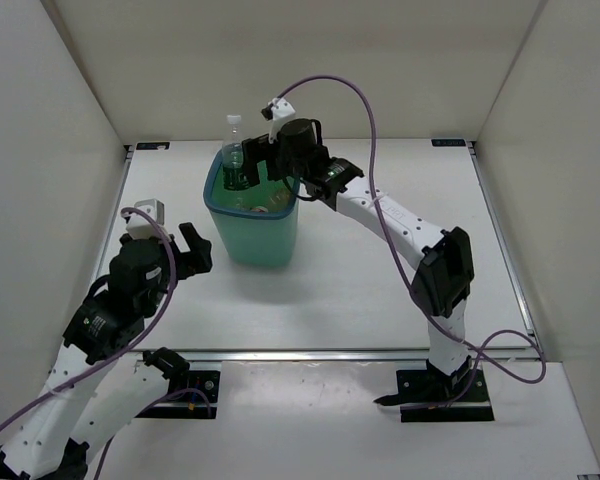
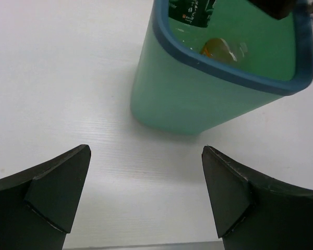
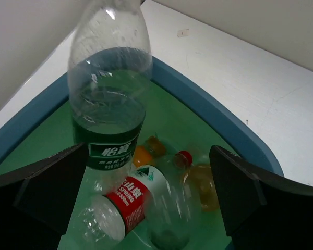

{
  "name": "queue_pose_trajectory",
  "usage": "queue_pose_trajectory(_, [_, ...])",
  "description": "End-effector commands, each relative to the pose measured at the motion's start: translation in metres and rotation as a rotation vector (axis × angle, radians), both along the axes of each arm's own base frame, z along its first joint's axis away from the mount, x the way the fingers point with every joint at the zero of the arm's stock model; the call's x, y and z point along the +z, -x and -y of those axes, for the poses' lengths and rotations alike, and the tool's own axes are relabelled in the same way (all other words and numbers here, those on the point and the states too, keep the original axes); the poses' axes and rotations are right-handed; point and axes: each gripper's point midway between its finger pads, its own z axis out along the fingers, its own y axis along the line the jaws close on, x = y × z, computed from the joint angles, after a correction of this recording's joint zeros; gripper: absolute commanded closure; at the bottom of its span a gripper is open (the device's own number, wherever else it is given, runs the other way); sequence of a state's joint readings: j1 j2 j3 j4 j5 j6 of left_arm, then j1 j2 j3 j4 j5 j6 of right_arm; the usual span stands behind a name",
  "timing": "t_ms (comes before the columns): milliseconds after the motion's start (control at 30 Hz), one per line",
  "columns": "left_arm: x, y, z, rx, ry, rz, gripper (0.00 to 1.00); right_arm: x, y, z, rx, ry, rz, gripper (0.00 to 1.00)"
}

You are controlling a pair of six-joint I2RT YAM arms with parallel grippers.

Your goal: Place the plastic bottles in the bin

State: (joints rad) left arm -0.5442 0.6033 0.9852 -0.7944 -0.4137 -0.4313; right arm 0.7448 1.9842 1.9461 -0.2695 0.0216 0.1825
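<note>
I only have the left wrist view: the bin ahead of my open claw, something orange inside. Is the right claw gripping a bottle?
Observer: No. The right claw hangs over the bin with jaws wide; the green-label bottle stands between them, ungripped.
Operator: Is that bottle inside?
Observer: Its lower part is in the bin; its neck pokes above the rim.
Operator: What else is in there?
Observer: A red-label bottle lying flat, beside two orange-filled bottles.

walls (image 1: pixel 310 50): plain white panels on three sides | table (image 1: pixel 360 300): white top; metal edge rails (image 1: pixel 310 352) | light: even
</note>
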Motion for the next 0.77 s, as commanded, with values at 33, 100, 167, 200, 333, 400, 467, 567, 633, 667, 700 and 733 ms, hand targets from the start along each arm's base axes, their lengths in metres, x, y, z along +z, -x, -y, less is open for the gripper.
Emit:
queue_pose_trajectory(33, [-0.009, 0.003, -0.016, 0.085, -0.039, -0.079, 0.02, 0.069, 0.018, 0.021, -0.083, -0.066, 0.112, 0.01])
queue_pose_trajectory(100, [-0.016, 0.003, -0.022, 0.116, -0.051, -0.114, 0.01, 0.085, 0.028, 0.036, -0.125, -0.068, 0.116, 0.01])
queue_pose_trajectory(167, [-0.024, 0.004, -0.026, 0.132, -0.069, -0.150, 0.01, 0.093, 0.034, 0.054, -0.167, -0.055, 0.108, 0.01])
queue_pose_trajectory(200, [-0.024, 0.003, -0.026, 0.138, -0.064, -0.155, 0.02, 0.087, 0.038, 0.068, -0.186, -0.021, 0.081, 0.00])
queue_pose_trajectory(333, [-0.028, 0.004, -0.028, 0.139, -0.056, -0.167, 0.02, 0.065, 0.066, 0.129, -0.268, 0.030, -0.056, 0.00])
queue_pose_trajectory(400, [-0.031, 0.005, -0.029, 0.147, -0.056, -0.177, 0.02, 0.047, 0.075, 0.163, -0.305, 0.040, -0.137, 0.01])
queue_pose_trajectory(467, [-0.038, 0.004, -0.028, 0.146, -0.060, -0.200, 0.01, 0.043, 0.096, 0.197, -0.333, 0.008, -0.173, 0.01])
queue_pose_trajectory(567, [-0.042, 0.006, -0.029, 0.155, -0.062, -0.219, 0.02, 0.023, 0.117, 0.244, -0.409, -0.019, -0.196, 0.01])
queue_pose_trajectory(633, [-0.049, 0.007, -0.030, 0.155, -0.078, -0.245, 0.01, 0.006, 0.123, 0.281, -0.487, -0.039, -0.245, 0.01])
queue_pose_trajectory(667, [-0.050, 0.008, -0.034, 0.171, -0.085, -0.248, 0.02, 0.007, 0.129, 0.290, -0.492, -0.049, -0.247, 0.01])
queue_pose_trajectory(700, [-0.051, 0.008, -0.033, 0.168, -0.084, -0.253, 0.02, 0.002, 0.132, 0.308, -0.538, -0.032, -0.266, 0.01])
queue_pose_trajectory(733, [-0.051, 0.008, -0.035, 0.176, -0.084, -0.254, 0.01, -0.004, 0.136, 0.320, -0.573, -0.023, -0.283, 0.00])
